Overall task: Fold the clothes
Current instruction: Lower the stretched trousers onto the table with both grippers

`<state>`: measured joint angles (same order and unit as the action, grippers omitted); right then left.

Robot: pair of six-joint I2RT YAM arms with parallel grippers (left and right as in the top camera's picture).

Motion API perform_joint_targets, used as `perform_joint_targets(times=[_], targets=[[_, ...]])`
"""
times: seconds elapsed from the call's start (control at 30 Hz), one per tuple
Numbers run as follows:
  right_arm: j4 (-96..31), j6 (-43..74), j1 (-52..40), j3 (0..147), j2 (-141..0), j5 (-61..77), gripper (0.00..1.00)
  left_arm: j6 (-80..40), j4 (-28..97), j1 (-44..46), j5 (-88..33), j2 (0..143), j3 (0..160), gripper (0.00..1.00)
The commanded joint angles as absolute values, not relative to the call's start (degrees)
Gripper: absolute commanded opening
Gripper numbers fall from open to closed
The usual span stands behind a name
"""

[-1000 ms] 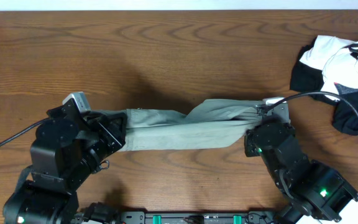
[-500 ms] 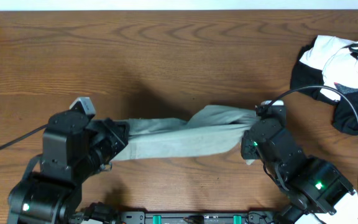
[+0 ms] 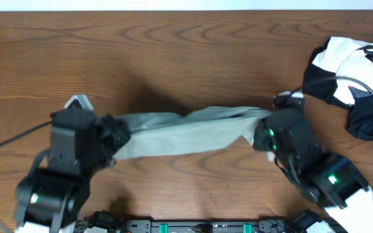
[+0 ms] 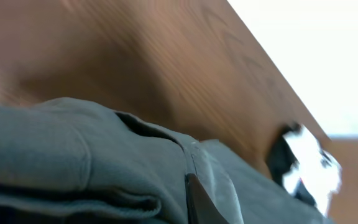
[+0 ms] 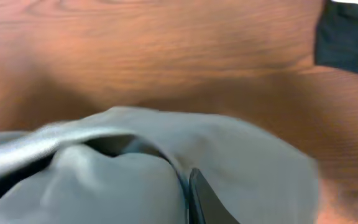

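Two arms lean in from the near edge, each ending at one end of the clothes [image 3: 186,133], a khaki garment drawn out into a twisted band that runs left to right across the middle of the tabletop [image 3: 173,45]. Our left pincer [image 3: 113,138] is clamped on the clothes at their left end. Its wrist view shows bunched fabric pressed against the one dark finger [image 4: 194,200] in sight. Our right pincer [image 3: 259,134] sits at the right end with cloth against it, but its wrist view is blurred. We cannot tell whether its jaws are together or apart (though the fabric does reach right up to it).

We judge the step in hand to be spreading the band flat before any fold. To do it well, we should hold both ends level and evenly taut. We should also untwist the roll near the middle so the hems line up, and settle the cloth on the wood without dragging in new wrinkles. Letting go on one side alone would likely let the band slump toward the other.

Farther off, at the far right, a heap of black and white garments [image 3: 358,71] lies well apart from the khaki cloth.
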<state>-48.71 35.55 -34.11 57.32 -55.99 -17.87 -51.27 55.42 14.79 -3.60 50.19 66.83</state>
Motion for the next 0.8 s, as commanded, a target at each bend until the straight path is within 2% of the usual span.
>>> perform_joint_targets(times=[0.0, 0.03, 0.1, 0.13, 0.17, 0.2, 0.23, 0.33, 0.4, 0.47, 0.63, 0.77], targets=[[-45.5, 36.1, -30.8, 58.5, -61.1, -21.2, 0.16, -51.3, 52.3, 14.5, 10.4, 56.7, 68.2, 0.06], [-43.5, 36.0, -30.0, 58.5, -63.1, -21.9, 0.26, -51.1, 50.7, 14.5, 12.4, 58.8, 68.2, 0.07], [-38.4, 33.2, -28.6, 58.5, -67.3, -22.7, 0.31, -51.1, 46.4, 14.5, 17.2, 64.0, 68.2, 0.07], [-36.0, 31.3, -28.2, 58.5, -69.1, -22.7, 0.31, -51.1, 44.4, 14.5, 19.1, 66.3, 68.2, 0.11], [-33.5, 30.0, -27.9, 58.5, -71.3, -22.7, 0.36, -51.1, 42.0, 14.5, 20.5, 69.0, 68.2, 0.17], [-31.5, 29.3, -27.6, 58.5, -73.3, -22.7, 0.45, -51.1, 39.5, 14.5, 21.3, 71.8, 68.2, 0.31], [-29.8, 28.2, -27.5, 58.5, -75.3, -22.7, 0.48, -51.1, 37.6, 14.5, 22.0, 74.2, 68.2, 0.49], [-27.1, 26.5, -27.4, 58.5, -80.0, -22.7, 0.54, -51.0, 33.1, 14.4, 24.9, 81.4, 68.2, 0.75], [-27.3, 26.5, -27.4, 58.5, -81.4, -22.7, 0.54, -47.0, 31.0, 14.4, 25.9, 85.0, 68.3, 0.8], [-28.6, 26.5, -27.5, 58.5, -81.4, -22.7, 0.52, -42.1, 30.3, 14.4, 25.9, 86.7, 68.3, 0.9], [-30.5, 26.5, -27.8, 58.5, -78.8, -22.4, 0.54, -37.6, 30.7, 14.4, 26.2, 85.2, 68.3, 0.94], [-33.3, 26.5, -27.8, 58.5, -74.8, -19.7, 0.69, -37.1, 34.3, 14.4, 26.0, 80.8, 68.3, 0.96]])
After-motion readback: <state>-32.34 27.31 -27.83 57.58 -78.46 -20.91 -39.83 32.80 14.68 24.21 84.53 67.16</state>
